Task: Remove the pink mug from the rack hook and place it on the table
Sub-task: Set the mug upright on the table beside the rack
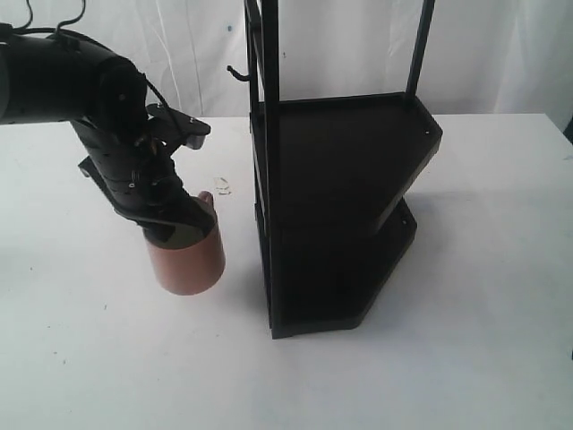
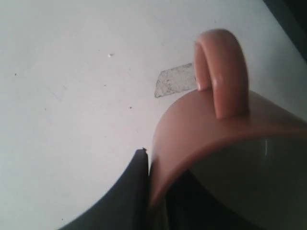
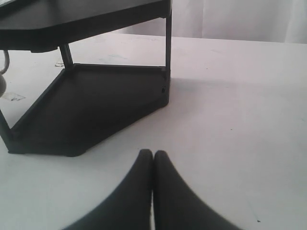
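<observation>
The left gripper (image 1: 175, 229) is clamped on the rim of the dusty salmon-pink ceramic mug (image 1: 189, 263), which hangs just under its fingers. The mug is off the thin black rack hook (image 1: 237, 73) and well apart from it. Whether the mug's base touches the wide white table (image 1: 466, 358) cannot be told. Only the left wrist view shows one finger (image 2: 127, 196) outside the mug wall and the loop handle (image 2: 223, 76) pointing away from it. The tall black metal rack (image 1: 340, 179) stands near. Only the right wrist view shows the right gripper (image 3: 153, 165), its fingers pressed together.

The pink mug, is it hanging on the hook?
No, the left gripper holds the pink mug beside the rack, away from the rack hook.
</observation>
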Tool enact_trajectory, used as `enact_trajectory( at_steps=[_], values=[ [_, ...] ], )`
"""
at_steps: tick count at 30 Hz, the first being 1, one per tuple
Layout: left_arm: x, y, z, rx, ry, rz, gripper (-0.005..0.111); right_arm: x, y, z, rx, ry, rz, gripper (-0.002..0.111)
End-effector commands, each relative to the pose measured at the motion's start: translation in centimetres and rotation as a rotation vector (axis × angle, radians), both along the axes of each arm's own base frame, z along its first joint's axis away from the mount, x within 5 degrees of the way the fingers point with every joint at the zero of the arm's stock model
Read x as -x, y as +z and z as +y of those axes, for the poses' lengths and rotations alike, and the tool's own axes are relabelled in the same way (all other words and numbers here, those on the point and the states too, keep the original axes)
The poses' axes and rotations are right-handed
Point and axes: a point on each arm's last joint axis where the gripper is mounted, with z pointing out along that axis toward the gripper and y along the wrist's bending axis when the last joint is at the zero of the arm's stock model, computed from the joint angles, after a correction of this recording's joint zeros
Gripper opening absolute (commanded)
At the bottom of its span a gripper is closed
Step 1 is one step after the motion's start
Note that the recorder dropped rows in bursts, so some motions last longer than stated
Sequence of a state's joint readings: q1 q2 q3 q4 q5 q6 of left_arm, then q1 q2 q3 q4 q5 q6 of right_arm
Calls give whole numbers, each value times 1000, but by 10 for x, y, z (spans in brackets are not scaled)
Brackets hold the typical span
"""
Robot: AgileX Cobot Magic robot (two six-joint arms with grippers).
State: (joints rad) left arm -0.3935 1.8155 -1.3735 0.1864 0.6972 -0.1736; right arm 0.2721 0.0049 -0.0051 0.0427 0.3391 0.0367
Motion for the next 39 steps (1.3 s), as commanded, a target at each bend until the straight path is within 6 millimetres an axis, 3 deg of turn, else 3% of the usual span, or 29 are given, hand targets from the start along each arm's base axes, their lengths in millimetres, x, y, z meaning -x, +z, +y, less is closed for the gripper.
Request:
enact_trajectory(
  at_steps=[1, 12, 31, 34, 39],
  values=[
    [-6, 0, -1, 18, 15, -24, 0, 0, -1, 0, -2, -5, -3, 0],
    [-13, -26, -4, -6, 14, 30, 0, 0, -1, 0, -2, -5, -3, 0],
    [-14, -25, -4, -10, 8, 15, 0, 0, -1, 0, -2, -5, -3, 0],
    [-14, -25, -4, -8, 11, 16, 11, 0, -1, 0, -2, -5, -3, 0],
    [-14, -25, -4, 0, 30, 13, 42, 0, -1, 0, -2, -5, -3, 0]
  ],
)
